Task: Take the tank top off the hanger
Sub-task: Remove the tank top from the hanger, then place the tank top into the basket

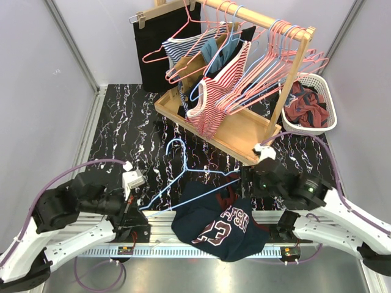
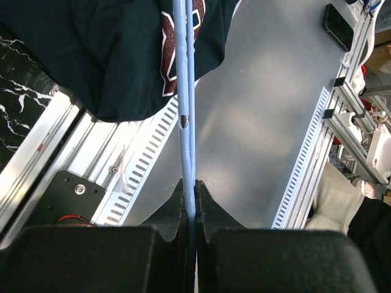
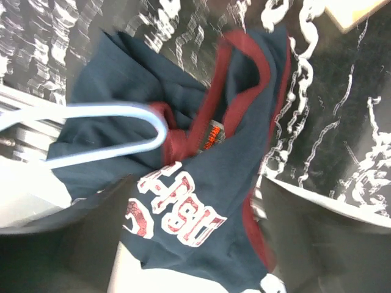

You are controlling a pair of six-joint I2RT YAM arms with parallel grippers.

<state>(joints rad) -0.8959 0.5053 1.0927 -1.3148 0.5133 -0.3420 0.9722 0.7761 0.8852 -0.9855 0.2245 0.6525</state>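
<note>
Right now the L gripper (image 2: 190, 198) is pinching the light-blue hanger (image 2: 185, 91) on its thin wire, jaws shut w/ the wire btwn them. The hanger is held up above the table (image 1: 122, 131), its long axis running left-to-right along the near edge, from that pinch toward the R arm. Its hook is pointing away from the bases.

The navy tank top (image 1: 214, 229) is lying beneath the hanger's right end and spilling over the table's near edge. It's sitting btwn the two arms but nearer the R one. The R gripper (image 3: 195, 195) is hovering directly over it, jaws standing wide, one finger each side of the red-trimmed fabric, gripping nothing yet. In the R wrist view the hanger's rounded shoulder is free above the top, just left of the claw's centre.

Judging from this, the cloth is already off the hanger.
</note>
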